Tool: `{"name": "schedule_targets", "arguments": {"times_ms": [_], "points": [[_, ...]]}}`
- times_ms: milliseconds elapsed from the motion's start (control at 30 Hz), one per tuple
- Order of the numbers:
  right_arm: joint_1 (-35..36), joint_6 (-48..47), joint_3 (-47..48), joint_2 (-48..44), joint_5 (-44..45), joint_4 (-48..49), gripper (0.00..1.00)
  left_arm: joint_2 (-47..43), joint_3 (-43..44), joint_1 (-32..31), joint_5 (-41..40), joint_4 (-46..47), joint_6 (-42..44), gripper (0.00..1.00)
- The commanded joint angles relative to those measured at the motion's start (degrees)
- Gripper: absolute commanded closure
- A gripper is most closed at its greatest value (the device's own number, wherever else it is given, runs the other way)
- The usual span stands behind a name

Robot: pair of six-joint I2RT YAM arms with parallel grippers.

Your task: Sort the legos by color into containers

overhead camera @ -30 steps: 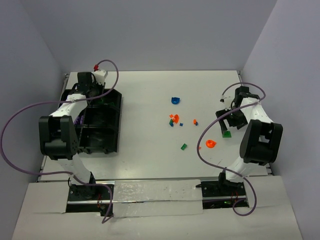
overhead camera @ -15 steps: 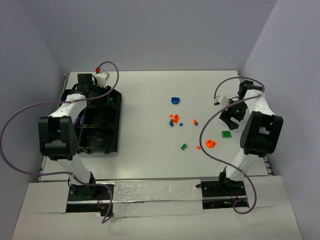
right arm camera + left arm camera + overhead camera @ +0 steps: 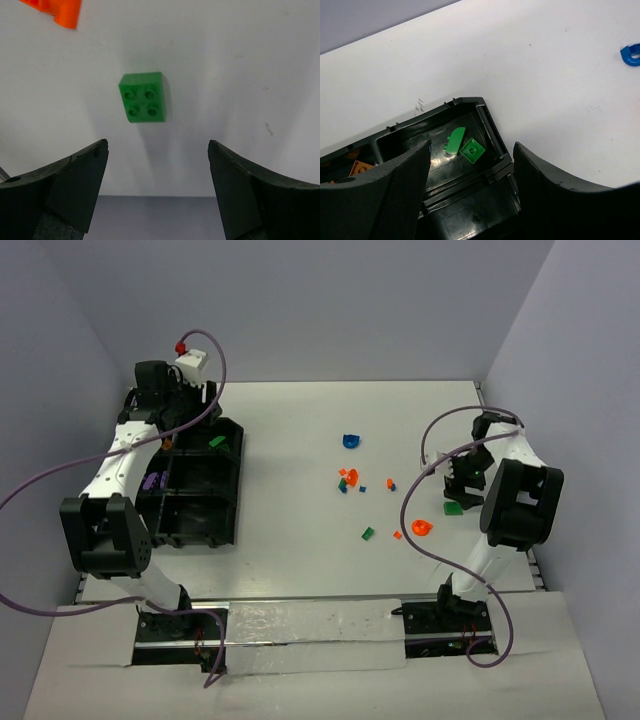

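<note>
Since the earlier frames, the left arm (image 3: 120, 455) has been raised and drawn toward the far end of the black plastic tray with square compartments (image 3: 226, 532). The right arm (image 3: 515, 490) has been lowered slightly toward the small green square brick (image 3: 453, 508). This brick is left lying on the white counter (image 3: 290, 420).

From the top camera, the brick is seen near the right edge of the counter, close beside an orange rounded piece (image 3: 421, 528). Other loose legos are scattered in the middle, and wide open counter lies between them and the tray.

From the left wrist camera, the left jaws are seen spread apart with nothing held. Two green pieces (image 3: 465, 146) are lying in the corner compartment below them.

From the right wrist camera, the right jaws are also released. The green brick is lying a little ahead of them, not between them.

If the descent is made badly centred, the brick could be pushed by one jaw toward the counter edge or knocked against the orange piece. The side wall stands near, so little room is given for the right arm on that side.
</note>
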Motion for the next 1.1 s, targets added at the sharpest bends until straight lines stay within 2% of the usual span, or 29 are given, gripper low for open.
{"name": "schedule_targets", "arguments": {"times_ms": [0,233,533,600,833,1000,1067], "points": [[1.19,-3.30,-3.39,-1.20,-0.85,-0.09,0.13,-2.21,1.24,-0.06,1.73,0.11,-1.74,0.28],[1.91,0.15,-4.95,1.64,-1.51,4.13,0.14,-2.60,0.96,-0.15,1.74,0.43,-1.85,0.27],[2.55,1.04,-8.80,2.54,-2.11,10.94,0.23,-2.35,1.00,-0.33,1.63,0.70,-1.46,0.27],[2.51,1.01,-9.82,2.49,-2.30,11.92,0.30,-2.44,0.75,-0.29,1.50,0.81,-1.35,0.27],[2.85,-1.25,-12.39,-2.21,-5.73,11.77,0.66,-4.02,-0.17,-0.27,5.50,2.03,-1.56,0.31],[7.20,7.41,0.24,-4.08,-14.81,3.03,0.95,-6.52,-1.86,-0.24,11.13,6.61,-7.06,0.32],[10.07,15.99,7.55,-3.44,-20.62,1.86,1.00,-6.93,-2.27,-0.35,13.50,8.80,-13.00,0.32]]}}
